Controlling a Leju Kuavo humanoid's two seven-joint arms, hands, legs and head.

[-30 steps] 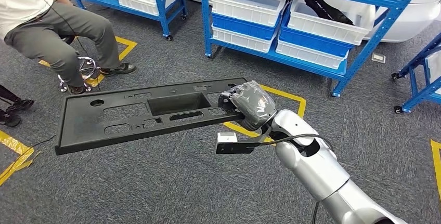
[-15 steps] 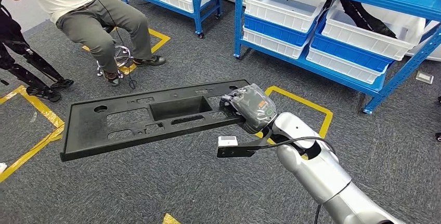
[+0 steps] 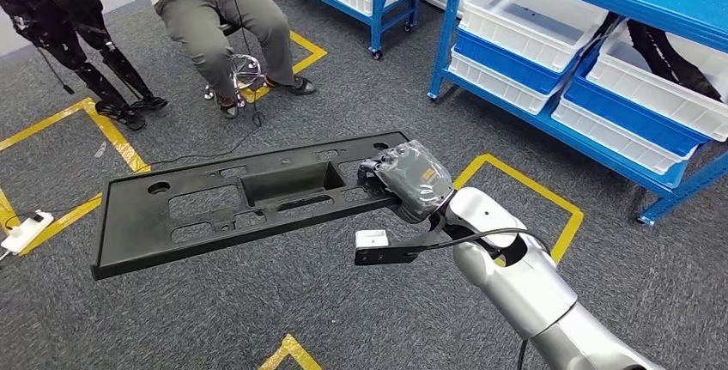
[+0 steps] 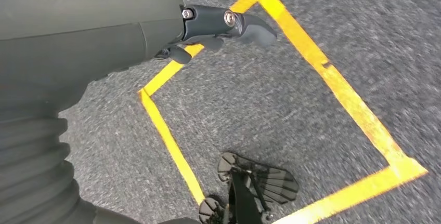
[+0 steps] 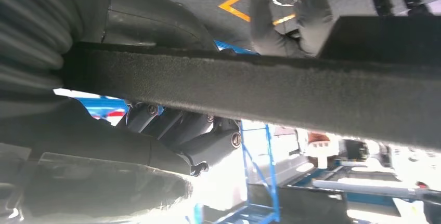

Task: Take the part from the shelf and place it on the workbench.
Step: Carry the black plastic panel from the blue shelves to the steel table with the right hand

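My right hand (image 3: 410, 179) gripping the black part (image 3: 232, 201) by one end, held level over the carpet, my left hand (image 4: 208, 29) hanging, fingers curled, holding nothing.

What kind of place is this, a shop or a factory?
Probably a workshop or storeroom: blue metal shelves hold plastic bins, yellow tape marks the carpet, and the right hand carries a black plastic part.
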